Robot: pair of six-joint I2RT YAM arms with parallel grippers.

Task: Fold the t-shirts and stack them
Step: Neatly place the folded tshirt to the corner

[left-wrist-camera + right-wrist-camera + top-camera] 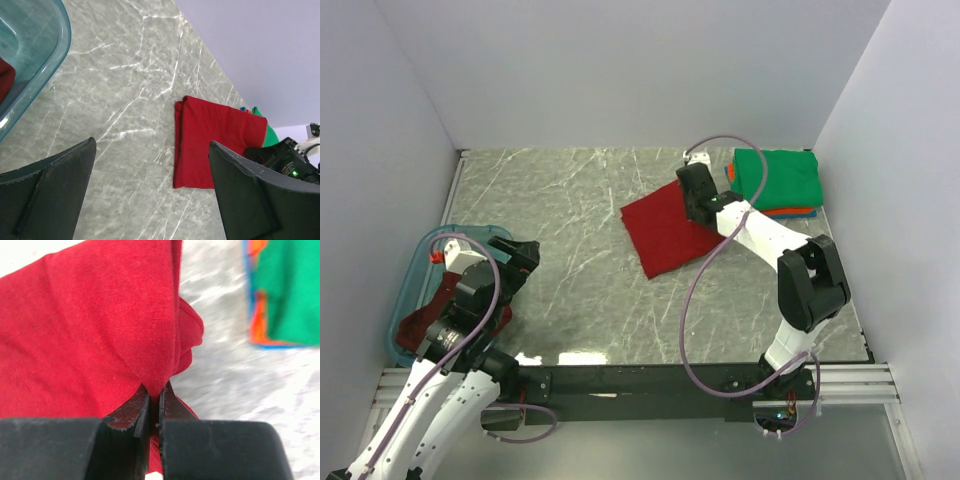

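Marble table (570, 200): 1 maroon t-shirt (428, 318) lies unfolded in the blue tub (404, 290) at left. The folded red t-shirt (665, 235) lies mid-table near the 3-shirt stack (778, 178), its edge pinched by the closed right gripper (155, 400). The left gripper (152, 190) gapes, empty.

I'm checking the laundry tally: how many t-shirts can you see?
5. Red t-shirt mid-table, pinched by the right tool; maroon t-shirt in the blue tub, left; green t-shirt atop orange t-shirt and blue t-shirt, far right. More may be hidden.
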